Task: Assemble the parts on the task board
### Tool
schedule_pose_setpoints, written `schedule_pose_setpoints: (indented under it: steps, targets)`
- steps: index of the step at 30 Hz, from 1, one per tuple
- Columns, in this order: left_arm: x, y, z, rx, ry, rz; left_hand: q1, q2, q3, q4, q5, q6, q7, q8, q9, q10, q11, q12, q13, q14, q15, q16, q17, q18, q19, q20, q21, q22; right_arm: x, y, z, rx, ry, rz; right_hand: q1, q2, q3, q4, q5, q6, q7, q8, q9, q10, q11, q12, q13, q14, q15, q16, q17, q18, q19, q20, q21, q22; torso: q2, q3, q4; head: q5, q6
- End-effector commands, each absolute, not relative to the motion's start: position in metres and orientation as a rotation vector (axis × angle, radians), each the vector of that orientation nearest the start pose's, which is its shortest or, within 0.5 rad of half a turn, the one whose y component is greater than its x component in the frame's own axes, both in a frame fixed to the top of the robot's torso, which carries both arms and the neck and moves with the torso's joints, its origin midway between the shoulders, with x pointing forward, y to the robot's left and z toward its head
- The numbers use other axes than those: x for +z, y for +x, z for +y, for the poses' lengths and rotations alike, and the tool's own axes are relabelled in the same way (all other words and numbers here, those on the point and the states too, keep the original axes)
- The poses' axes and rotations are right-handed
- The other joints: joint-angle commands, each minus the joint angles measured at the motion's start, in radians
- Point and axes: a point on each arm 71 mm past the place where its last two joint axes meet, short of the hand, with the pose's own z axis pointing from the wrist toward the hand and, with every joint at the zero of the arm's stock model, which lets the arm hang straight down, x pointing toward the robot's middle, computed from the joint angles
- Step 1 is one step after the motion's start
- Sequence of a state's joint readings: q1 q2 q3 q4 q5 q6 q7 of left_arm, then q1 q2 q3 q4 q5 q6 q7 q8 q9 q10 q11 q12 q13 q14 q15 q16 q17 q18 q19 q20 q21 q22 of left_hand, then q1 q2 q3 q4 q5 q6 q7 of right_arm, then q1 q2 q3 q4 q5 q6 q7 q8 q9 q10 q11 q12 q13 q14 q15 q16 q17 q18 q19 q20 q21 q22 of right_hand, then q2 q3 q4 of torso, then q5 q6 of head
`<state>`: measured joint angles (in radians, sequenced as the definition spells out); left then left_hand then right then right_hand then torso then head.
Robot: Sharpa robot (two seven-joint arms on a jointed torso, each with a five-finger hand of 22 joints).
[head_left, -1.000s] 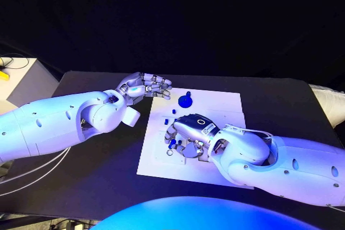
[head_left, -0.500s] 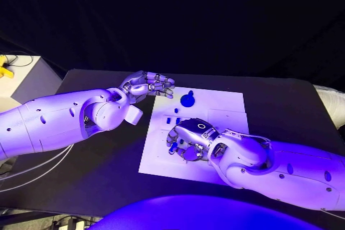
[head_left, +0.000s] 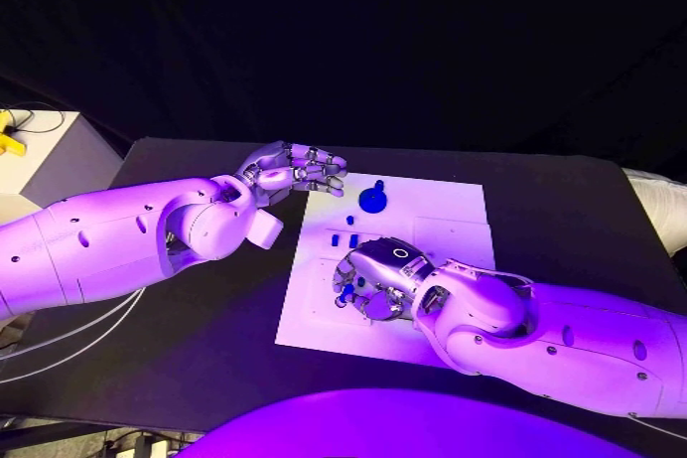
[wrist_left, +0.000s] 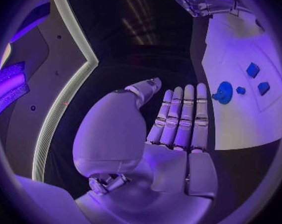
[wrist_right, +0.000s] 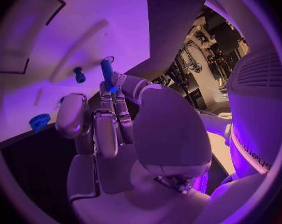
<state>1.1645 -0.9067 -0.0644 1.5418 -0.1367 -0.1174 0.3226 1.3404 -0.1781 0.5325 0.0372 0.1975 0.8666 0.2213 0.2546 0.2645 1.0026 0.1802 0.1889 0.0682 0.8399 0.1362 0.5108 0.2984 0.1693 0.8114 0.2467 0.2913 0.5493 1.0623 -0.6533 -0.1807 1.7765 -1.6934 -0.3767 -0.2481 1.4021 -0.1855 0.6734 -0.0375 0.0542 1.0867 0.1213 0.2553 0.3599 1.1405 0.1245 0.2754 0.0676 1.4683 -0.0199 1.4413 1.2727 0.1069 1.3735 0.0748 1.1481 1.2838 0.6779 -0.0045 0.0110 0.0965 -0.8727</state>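
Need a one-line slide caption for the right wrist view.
Right hand pinches a blue peg above the task board.

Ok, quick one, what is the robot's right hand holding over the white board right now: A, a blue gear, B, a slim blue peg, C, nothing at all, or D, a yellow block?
B: in the right wrist view the right hand pinches a slim blue peg at its fingertips above the task board, while the blue gear lies apart on the board.
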Motion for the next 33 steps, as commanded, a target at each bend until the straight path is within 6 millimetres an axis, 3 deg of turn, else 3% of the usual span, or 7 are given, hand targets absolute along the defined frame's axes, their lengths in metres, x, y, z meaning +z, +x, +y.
schedule_pose_setpoints:
  steps: [1, 33]
  targets:
    - [-0.204, 0.468, 0.22, -1.614, -0.998, 1.659, -0.008, 0.0, -0.005, 0.002, 0.001, -0.01, 0.012, -0.002, -0.001, -0.009, 0.0, 0.003, 0.001, -0.002, 0.005, -0.004, 0.002, 0.01, 0.008, 0.0, -0.005, -0.001, -0.249, 0.354, -0.048, 0.923, -0.46, 1.699, 0.018, 0.025, 0.003, -0.004, 0.004, 0.003, 0.003, 0.0, 0.001, 0.081, -0.073, 0.008, 0.026, 0.042, -0.006, 0.003, -0.001, -0.012, 0.003, 0.0, -0.005, -0.001, 0.0, 0.0, -0.0002, -0.001, 0.0]
    - [-0.204, 0.468, 0.22, -1.613, -1.0, 1.664, -0.007, 0.0, -0.006, 0.002, 0.001, -0.01, 0.012, -0.002, -0.002, -0.01, 0.0, 0.004, 0.001, -0.003, 0.005, -0.004, 0.002, 0.01, 0.009, 0.0, -0.007, -0.003, -0.262, 0.35, -0.043, 0.921, -0.474, 1.742, 0.016, 0.024, 0.005, -0.006, 0.004, 0.003, 0.004, 0.0, 0.001, 0.081, -0.072, 0.006, 0.027, 0.041, -0.006, 0.001, -0.006, -0.01, 0.0, 0.0, -0.012, -0.006, 0.0, 0.0005, -0.0002, 0.0, 0.0]
